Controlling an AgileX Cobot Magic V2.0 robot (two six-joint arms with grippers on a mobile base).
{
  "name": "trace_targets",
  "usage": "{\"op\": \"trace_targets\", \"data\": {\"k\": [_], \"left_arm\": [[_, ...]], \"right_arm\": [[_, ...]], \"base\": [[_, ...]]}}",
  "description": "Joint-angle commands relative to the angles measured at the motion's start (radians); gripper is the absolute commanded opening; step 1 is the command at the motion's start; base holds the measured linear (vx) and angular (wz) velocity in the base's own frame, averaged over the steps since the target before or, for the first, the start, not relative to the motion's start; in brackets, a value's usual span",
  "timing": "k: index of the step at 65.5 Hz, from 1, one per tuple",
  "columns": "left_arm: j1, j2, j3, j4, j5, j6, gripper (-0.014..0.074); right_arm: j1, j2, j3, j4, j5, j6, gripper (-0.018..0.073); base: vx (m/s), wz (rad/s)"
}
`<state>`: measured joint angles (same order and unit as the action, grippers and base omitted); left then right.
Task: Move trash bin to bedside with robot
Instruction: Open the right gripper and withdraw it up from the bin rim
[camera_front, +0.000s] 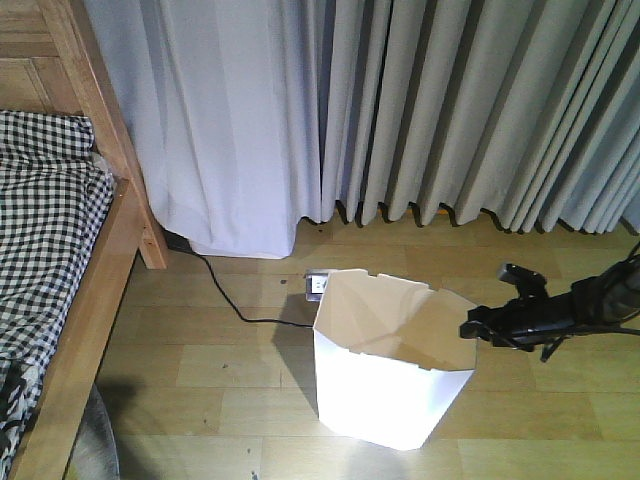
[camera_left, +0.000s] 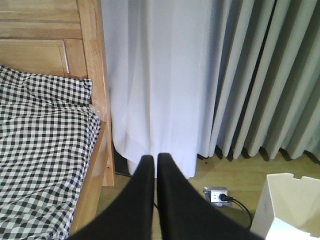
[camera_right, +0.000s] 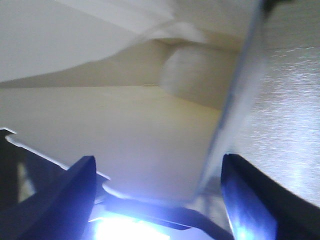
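The bed (camera_front: 60, 270) is cut off at left. One trash bin (camera_front: 385, 380) stands right of it, well apart. The right gripper (camera_right: 157, 172), jaws spread, straddles its blurred wall. The left gripper (camera_left: 155, 162) is closed, empty.

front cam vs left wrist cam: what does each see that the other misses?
Only the front view: the right arm's pincer at the trash bin's rim, and the whole bin standing on the floor, apart from the bed.

Only the left wrist view: the left pincer, fingers nearly together with nothing between them, and the bed's headboard panel.

Both: the bed's checked bedding and wooden frame, the curtains, the floor socket with its black cable, and at least a corner of the bin.
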<state>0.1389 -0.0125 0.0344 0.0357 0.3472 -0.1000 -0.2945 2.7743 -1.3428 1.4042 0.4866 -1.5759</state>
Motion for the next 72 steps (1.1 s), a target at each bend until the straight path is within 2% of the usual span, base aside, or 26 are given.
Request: {"op": "trace_targets", "data": {"k": [1, 7, 15, 30, 54, 72], "left_arm": [[-0.003, -0.014, 0.003, -0.002, -0.066, -0.004, -0.0006], [-0.003, -0.014, 0.003, -0.002, -0.066, -0.004, -0.0006], [-0.003, -0.014, 0.003, -0.002, -0.066, -0.004, -0.0006], [-0.003, -0.014, 0.003, -0.002, -0.066, -0.004, -0.0006], [-0.003, -0.014, 0.003, -0.002, -0.066, -0.004, -0.0006], [-0.003, -0.014, 0.003, -0.002, -0.066, -0.004, -0.0006]], "right_arm": [[-0.004, -0.166, 0.104, 0.118, -0.049, -0.163, 0.0510], [-0.004, -0.278, 0.210, 0.165, -0.111, -0.240, 0.0510], [-0.003, -0.442, 0.316, 0.159, -0.161, -0.273, 0.0510], [-0.003, -0.821, 0.467, 0.087, -0.179, -0.264, 0.0510], [-0.003, -1.444, 0.630, 0.081, -0.165, -0.258, 0.0510], [-0.003, -1.882, 0.724, 0.082, -0.101, -0.130, 0.0510]], "base": [[0.00, 0.00], [0.00, 0.00], [0.00, 0.00], [0.00, 0.00], [0.00, 0.00], [0.00, 0.00]]}}
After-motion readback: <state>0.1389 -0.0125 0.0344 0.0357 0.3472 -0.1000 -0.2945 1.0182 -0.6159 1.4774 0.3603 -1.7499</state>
